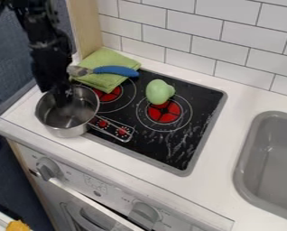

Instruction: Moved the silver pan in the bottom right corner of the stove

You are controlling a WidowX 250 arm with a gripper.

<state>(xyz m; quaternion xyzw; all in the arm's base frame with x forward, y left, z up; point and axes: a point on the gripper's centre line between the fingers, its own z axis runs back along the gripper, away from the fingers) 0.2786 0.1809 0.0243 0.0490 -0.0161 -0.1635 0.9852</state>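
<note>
Close to the counter's [91, 149] front edge, the pan [58, 121] sits at the stove's [164, 151] left side, the gripper [62, 97] hanging at it, its grip impossible to tell. Counter runs between stove and sink [246, 151]. Beyond, a green toy [159, 91] tops the stove's right burner; a blue-handled tool [114, 70] crosses the cloth [113, 56] at the stove's far left corner.

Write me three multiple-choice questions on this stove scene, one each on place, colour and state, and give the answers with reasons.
1. Where is the silver pan?
A) in the sink
B) at the left edge of the stove
C) on the right burner

2. What colour is the utensil's handle?
A) red
B) yellow
C) blue

3. How does the pan sit?
A) upright, open
B) upside down
C) lidded

1 B: its rim overlaps that edge.
2 C: the grip shows blue.
3 A: its inside shows from above.
</note>
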